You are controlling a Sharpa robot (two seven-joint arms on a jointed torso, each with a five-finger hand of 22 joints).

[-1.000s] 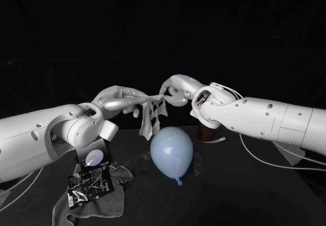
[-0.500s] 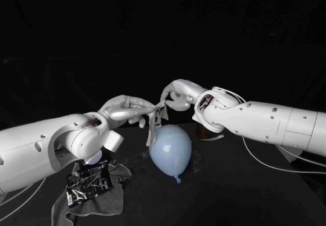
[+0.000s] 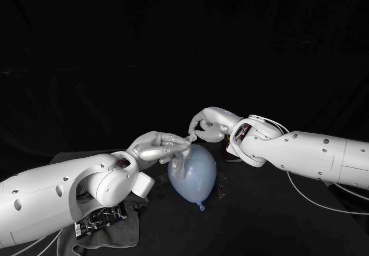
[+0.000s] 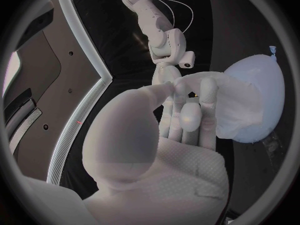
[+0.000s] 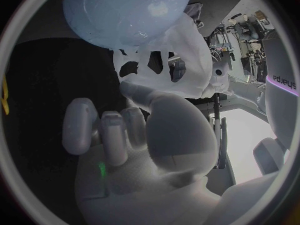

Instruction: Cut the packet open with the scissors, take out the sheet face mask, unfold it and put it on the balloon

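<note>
Pinched at both ends, left hand [image 3: 161,149] and right hand [image 3: 206,127]: thin white sheet face mask [image 5: 192,46], draped over far end of pale blue rubber balloon [image 3: 196,178]. Risk: sliding off the curved skin on uneven release, or nudging balloon into a roll.

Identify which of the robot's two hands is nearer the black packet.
The left hand, pinching the sheet face mask beside the balloon; the right hand holds it past the balloon, farther from the packet.

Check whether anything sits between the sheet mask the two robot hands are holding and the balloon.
Nothing visible does. The left robot hand and right robot hand hold the sheet mask at the far end of the balloon, and the mask already seems to touch it.
</note>
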